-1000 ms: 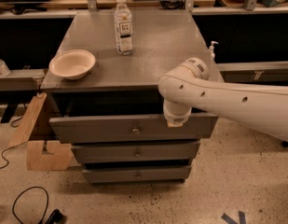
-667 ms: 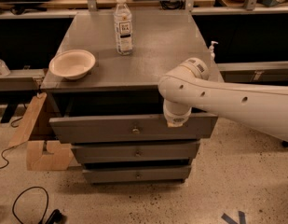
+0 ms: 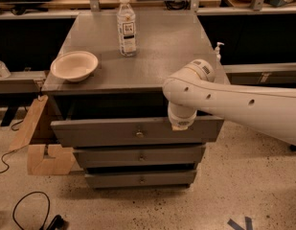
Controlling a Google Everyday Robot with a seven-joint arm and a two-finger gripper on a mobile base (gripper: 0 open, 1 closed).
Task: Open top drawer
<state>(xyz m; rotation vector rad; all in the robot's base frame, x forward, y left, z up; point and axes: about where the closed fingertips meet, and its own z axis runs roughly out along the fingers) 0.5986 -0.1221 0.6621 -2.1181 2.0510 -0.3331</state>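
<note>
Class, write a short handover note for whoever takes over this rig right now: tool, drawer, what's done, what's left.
The tool sits at the upper edge of the top drawer front, right of its knob.
Top drawer: pulled partly out, with a dark gap under the cabinet top.
Done: the drawer is partly open.
Left: probably pull it further out, then lift the arm clear.

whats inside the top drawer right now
The top drawer is partly open, but only a dark gap shows, with nothing visible inside. The countertop overhangs most of it, and the end effector at its front edge covers some.
</note>
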